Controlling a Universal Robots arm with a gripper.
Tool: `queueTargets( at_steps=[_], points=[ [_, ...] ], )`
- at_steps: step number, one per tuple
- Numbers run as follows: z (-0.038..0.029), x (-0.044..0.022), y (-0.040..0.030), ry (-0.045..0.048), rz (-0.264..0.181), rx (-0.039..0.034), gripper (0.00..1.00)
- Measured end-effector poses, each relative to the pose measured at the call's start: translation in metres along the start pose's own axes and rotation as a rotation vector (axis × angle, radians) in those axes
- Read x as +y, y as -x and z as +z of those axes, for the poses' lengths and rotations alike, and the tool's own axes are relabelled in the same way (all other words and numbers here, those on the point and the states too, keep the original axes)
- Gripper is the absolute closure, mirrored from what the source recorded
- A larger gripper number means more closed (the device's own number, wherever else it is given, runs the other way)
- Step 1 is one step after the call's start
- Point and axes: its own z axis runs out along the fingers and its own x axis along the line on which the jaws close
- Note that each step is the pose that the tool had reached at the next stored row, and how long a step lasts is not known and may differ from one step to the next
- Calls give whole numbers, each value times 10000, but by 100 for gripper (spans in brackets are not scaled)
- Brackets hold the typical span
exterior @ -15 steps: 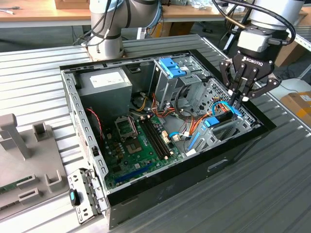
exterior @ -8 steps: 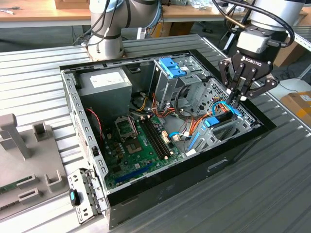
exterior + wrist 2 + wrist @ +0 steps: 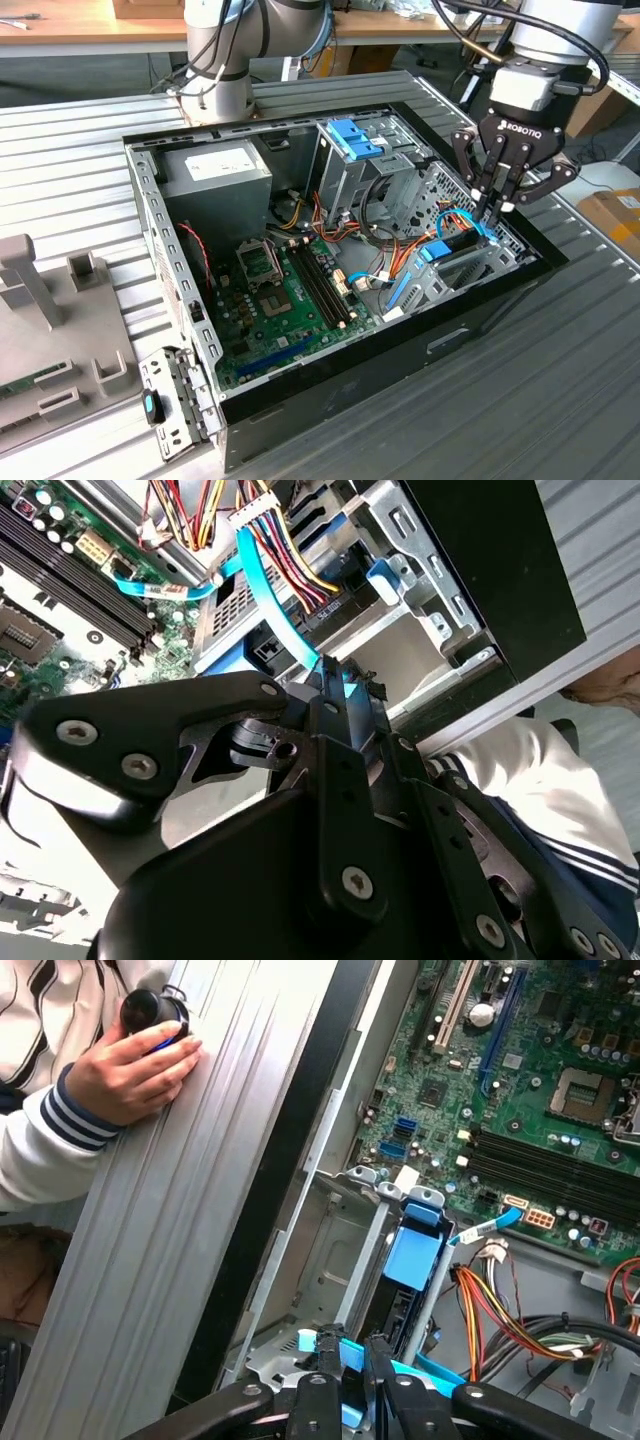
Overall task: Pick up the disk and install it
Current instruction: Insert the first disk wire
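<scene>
Disk (image 3: 452,250) standing on edge in its bay at the case's near corner, on the exterior view's right, blue frame at gripper's part-open fingers. Best pushed straight down, kept square, clear of nearby cables (image 3: 385,283).
</scene>
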Motion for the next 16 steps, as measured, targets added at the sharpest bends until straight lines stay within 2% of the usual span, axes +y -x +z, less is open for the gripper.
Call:
queueTargets(
  at_steps=[2,8,14,16],
  points=[
    [-1,-2,-2,20,2,52,76],
    [29,8,-35,41,2,112,76],
    [30,8,-35,39,2,107,76],
    [30,8,-35,39,2,106,89]
  ],
)
